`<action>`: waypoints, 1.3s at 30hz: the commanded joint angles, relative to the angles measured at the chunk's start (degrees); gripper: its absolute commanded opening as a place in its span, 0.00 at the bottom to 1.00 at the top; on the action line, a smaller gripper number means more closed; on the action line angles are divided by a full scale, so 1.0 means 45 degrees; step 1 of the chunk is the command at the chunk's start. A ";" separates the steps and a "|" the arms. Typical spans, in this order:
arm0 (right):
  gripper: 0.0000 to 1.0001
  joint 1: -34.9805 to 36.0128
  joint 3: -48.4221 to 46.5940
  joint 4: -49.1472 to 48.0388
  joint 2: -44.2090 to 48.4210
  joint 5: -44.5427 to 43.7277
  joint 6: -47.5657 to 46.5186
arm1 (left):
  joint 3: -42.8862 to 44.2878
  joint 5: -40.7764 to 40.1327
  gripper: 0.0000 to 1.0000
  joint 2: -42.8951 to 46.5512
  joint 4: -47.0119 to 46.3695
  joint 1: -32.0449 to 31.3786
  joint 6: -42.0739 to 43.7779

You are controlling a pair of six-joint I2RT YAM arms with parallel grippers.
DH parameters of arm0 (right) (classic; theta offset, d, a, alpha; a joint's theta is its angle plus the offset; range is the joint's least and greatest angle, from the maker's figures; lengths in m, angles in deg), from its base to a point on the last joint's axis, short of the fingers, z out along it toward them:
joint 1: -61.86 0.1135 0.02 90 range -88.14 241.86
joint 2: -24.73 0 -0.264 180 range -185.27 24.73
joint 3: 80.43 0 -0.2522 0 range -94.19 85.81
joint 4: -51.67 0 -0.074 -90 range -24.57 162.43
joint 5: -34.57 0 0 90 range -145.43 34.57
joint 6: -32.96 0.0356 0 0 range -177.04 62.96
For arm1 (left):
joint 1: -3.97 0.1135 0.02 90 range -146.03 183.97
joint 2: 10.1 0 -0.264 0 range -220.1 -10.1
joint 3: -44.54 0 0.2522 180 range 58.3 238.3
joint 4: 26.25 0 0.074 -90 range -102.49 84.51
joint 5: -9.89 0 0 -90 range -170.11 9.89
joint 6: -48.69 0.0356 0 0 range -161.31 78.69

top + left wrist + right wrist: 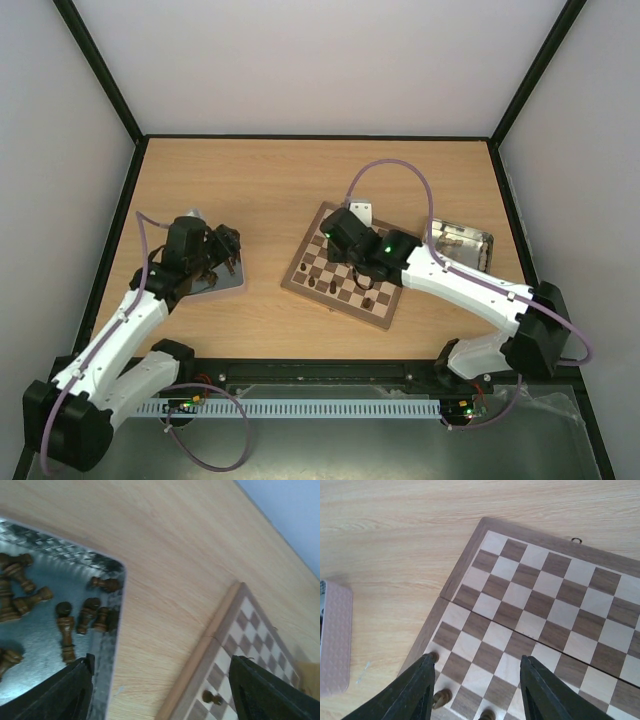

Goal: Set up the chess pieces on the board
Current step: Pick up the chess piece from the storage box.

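The board (340, 300) lies in the middle of the table, with several dark chess pieces (334, 288) standing on its near rows. My right gripper (335, 228) hovers over the board's far left part, open and empty. In the right wrist view its jaws (477, 659) straddle bare squares of the board (555, 585), with small pieces (441, 697) near the left finger. My left gripper (228, 250) is open and empty over the right edge of a grey tray (222, 283). In the left wrist view (160, 662) several pieces (65, 630) lie on their sides in that tray (107, 665). Several pieces stand on the board (220, 630).
A second metal tray (460, 243) sits at the back right of the board, partly behind my right arm. The left tray's side (335, 640) shows at the left edge of the right wrist view. Bare wooden table (165, 580) lies between tray and board.
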 commanded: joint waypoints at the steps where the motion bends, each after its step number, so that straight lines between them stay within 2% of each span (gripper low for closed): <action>1: 0.46 -0.0450 0.0865 -0.1563 0.0225 -0.0344 0.0140 | -0.0069 0.0471 0.74 -0.0882 0.0941 0.0981 0.0813; 6: 0.45 -0.0846 0.1622 -0.2681 0.0237 0.0481 -0.0147 | 0.0058 0.1460 0.57 -0.2321 0.1154 0.2134 0.1526; 10: 0.45 -0.0991 0.2084 -0.3224 0.0212 0.0905 -0.0403 | 0.0340 0.1153 0.53 -0.3776 0.1318 0.2294 0.1895; 13: 0.44 -0.1104 0.2252 -0.3436 0.0213 0.1047 -0.0592 | 0.0719 0.0423 0.50 -0.4766 0.1505 0.2316 0.2065; 16: 0.43 -0.1148 0.2334 -0.3514 0.0246 0.0972 -0.0813 | 0.1200 -0.0832 0.42 -0.5525 0.1762 0.2336 0.2202; 19: 0.43 -0.1184 0.2386 -0.3504 0.0287 0.0827 -0.0924 | 0.1591 -0.1950 0.40 -0.5934 0.1969 0.2382 0.2138; 22: 0.42 -0.1189 0.2473 -0.3548 0.0383 0.0755 -0.0960 | 0.1551 -0.2143 0.40 -0.6257 0.1705 0.2568 0.2058; 26: 0.40 -0.1198 0.2535 -0.3556 0.0415 0.0711 -0.0991 | 0.1459 -0.2048 0.20 -0.6944 0.1335 0.2789 0.2168; 27: 0.40 -0.1198 0.2559 -0.3528 0.0433 0.0674 -0.0989 | 0.1418 -0.2102 0.18 -0.7081 0.1255 0.2829 0.2190; 39: 0.40 -0.1218 0.2630 -0.3392 0.0427 0.0561 -0.0915 | 0.1087 -0.1337 0.28 -0.8372 0.0066 0.3289 0.2609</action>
